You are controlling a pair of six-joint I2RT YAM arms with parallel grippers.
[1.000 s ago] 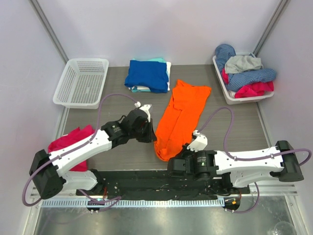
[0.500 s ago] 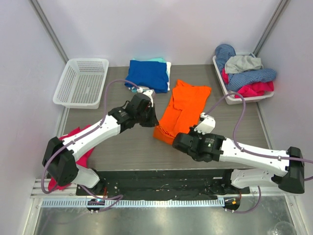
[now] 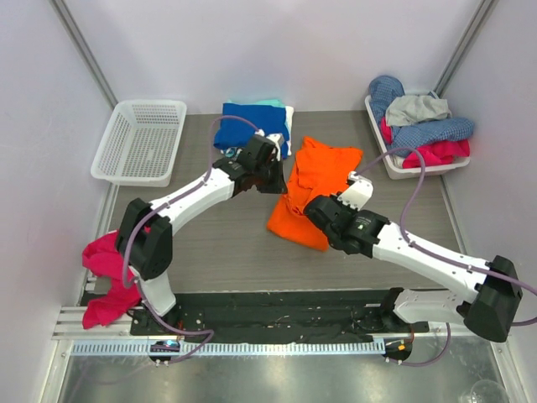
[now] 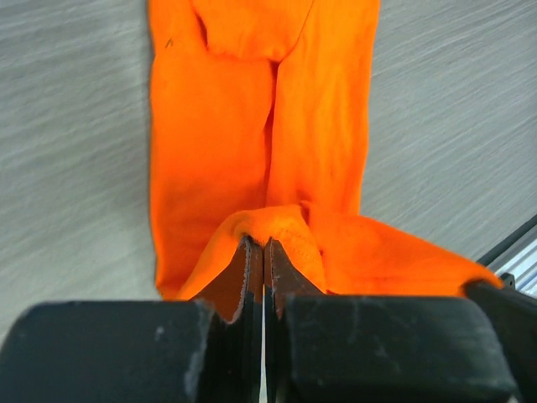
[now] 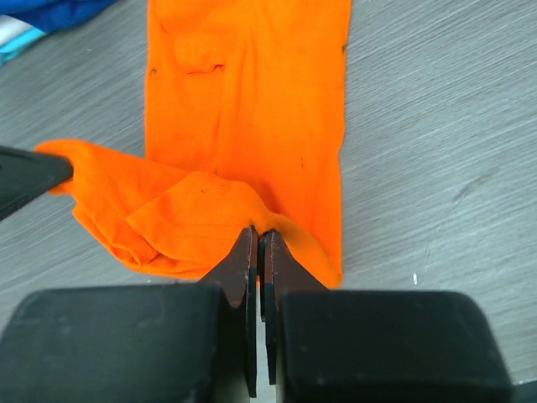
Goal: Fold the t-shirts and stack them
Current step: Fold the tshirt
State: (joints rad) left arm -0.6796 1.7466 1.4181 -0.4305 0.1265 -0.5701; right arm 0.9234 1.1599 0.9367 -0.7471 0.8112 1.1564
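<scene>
The bright orange t-shirt (image 3: 319, 180) lies in a long strip on the grey table, its near end folded up over its middle. My left gripper (image 3: 282, 186) is shut on the left corner of that raised end (image 4: 268, 222). My right gripper (image 3: 317, 208) is shut on the right corner (image 5: 264, 220). Both hold the hem above the cloth below. A folded royal blue t-shirt (image 3: 250, 130) tops a stack with pale teal and white shirts at the back centre.
A white mesh basket (image 3: 138, 141) stands at the back left. A white bin (image 3: 419, 134) with several crumpled garments stands at the back right. A pink cloth (image 3: 105, 269) lies beside the left arm's base at the near left edge.
Both grippers have carried the near end of the orange t-shirt away from the arm bases toward the back, folding it over the shirt's middle. Both arms have stretched out.
</scene>
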